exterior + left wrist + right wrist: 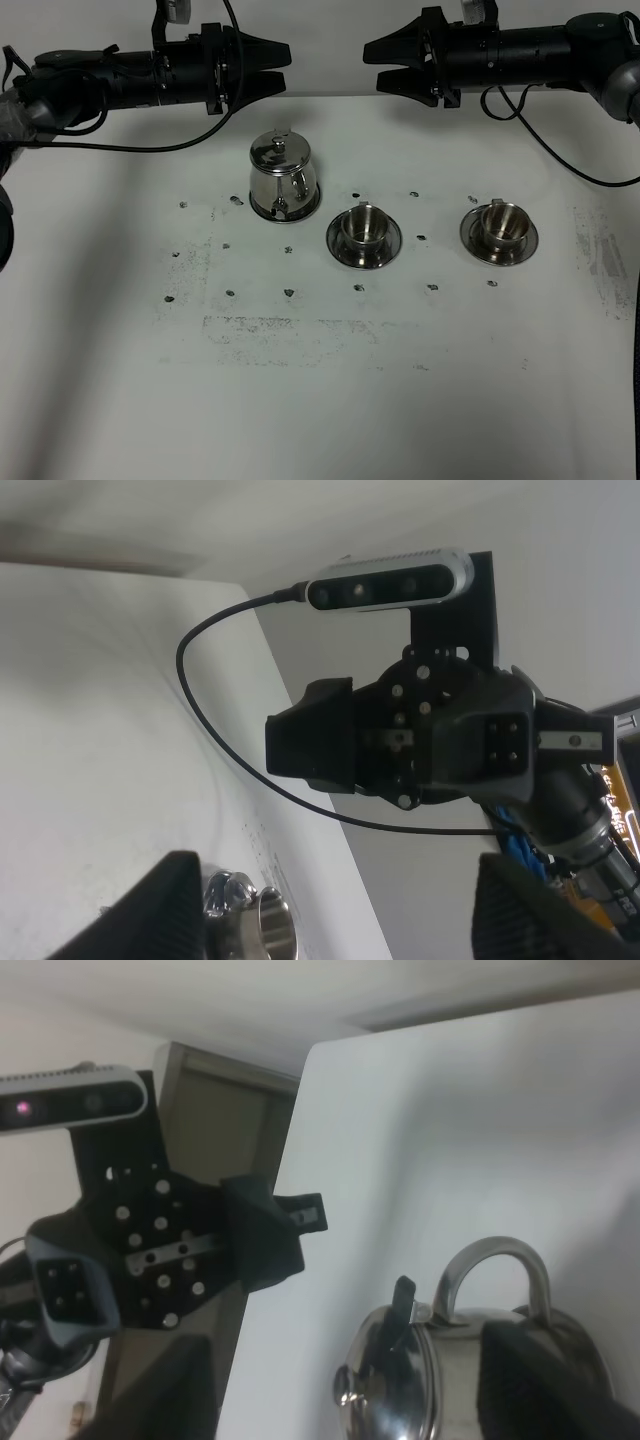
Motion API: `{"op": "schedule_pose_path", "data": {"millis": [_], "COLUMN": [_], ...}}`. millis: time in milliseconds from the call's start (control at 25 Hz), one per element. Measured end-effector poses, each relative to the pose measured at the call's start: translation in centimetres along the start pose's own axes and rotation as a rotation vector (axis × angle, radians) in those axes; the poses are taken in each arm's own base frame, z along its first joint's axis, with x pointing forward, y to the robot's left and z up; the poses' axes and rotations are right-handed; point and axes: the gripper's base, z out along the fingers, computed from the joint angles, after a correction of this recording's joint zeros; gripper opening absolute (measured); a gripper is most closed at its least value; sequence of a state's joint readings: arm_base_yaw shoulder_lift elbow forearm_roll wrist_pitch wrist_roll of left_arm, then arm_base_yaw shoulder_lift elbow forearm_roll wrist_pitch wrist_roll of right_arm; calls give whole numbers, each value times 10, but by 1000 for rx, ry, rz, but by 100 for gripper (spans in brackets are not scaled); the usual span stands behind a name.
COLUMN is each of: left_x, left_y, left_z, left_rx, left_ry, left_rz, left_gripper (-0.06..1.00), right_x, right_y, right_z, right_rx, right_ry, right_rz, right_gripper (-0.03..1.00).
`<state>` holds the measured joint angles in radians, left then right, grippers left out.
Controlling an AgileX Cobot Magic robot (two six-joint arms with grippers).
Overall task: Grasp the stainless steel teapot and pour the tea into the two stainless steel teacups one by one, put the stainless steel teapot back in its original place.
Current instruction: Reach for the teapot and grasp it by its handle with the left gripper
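The stainless steel teapot (284, 178) stands upright, lid on, on the white worktop (320, 400), left of centre. At its 4 o'clock, near but not touching, one teacup (363, 228) sits on its saucer (338, 250). The second teacup (499, 224) sits farther out, toward 3 o'clock. The left fingers (262, 46) hang above the worktop at the teapot's 12 o'clock, spread apart and holding nothing. The right fingers (395, 48) face them at 1 o'clock, likewise apart and empty.

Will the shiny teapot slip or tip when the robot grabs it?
The shiny rounded stainless steel teapot looks mirror-smooth, so probably slippery on its body. Its wide flared base suggests it won't tip easily. The loop handle likely gives the safest hold.
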<state>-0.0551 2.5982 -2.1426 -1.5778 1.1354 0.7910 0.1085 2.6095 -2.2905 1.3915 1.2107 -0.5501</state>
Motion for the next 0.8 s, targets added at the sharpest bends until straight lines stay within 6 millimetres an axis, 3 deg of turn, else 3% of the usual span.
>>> {"op": "schedule_pose_path", "data": {"millis": [520, 680, 800], "left_x": [0, -9, -23], "left_y": [0, -12, -34], "left_z": [0, -2, -8], "left_rx": [-5, -104, -271], "left_ry": [5, 86, 166], "left_rz": [7, 149, 305], "left_gripper": [57, 56, 54], "right_x": [0, -7, -20], "right_y": [0, 7, 23], "right_z": [0, -6, -17], "right_rx": [13, 137, 293], "right_ry": [0, 43, 69], "right_rz": [-8, -142, -273], "right_gripper": [54, 54, 54]}}
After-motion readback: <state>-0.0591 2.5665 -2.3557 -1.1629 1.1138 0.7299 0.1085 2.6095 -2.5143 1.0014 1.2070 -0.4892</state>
